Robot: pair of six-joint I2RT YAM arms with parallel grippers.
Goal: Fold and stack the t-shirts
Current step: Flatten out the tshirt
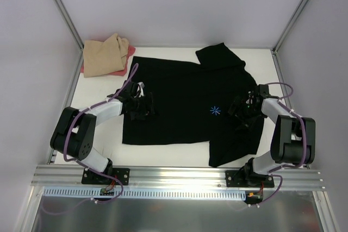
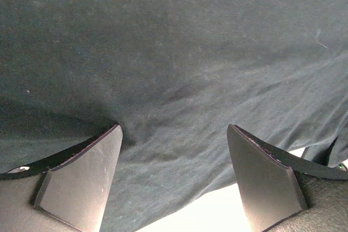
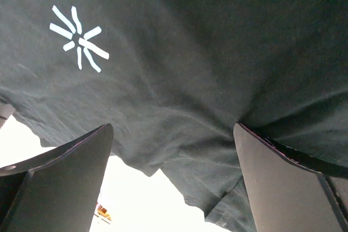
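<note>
A black t-shirt [image 1: 179, 96] lies spread flat across the table, its light-blue starburst mark [image 1: 215, 110] towards the right. My left gripper [image 1: 144, 106] hovers open low over the shirt's left part, near its edge. In the left wrist view the gripper [image 2: 174, 127] has wrinkled black cloth [image 2: 174, 52] and its edge between its fingers. My right gripper [image 1: 241, 110] stands open over the shirt's right side, just right of the mark. In the right wrist view the gripper [image 3: 173, 126] straddles the cloth's edge, with the starburst [image 3: 78, 37] ahead to the left. A tan t-shirt [image 1: 103, 55] lies folded on a pink-red one [image 1: 118, 71] at the back left.
The white table [image 1: 163, 156] is walled by a metal frame with posts at the back left [image 1: 62, 9] and back right [image 1: 296, 12]. A rail [image 1: 179, 175] runs along the near edge. Bare white table shows under both wrists [image 2: 206, 213] [image 3: 136, 199].
</note>
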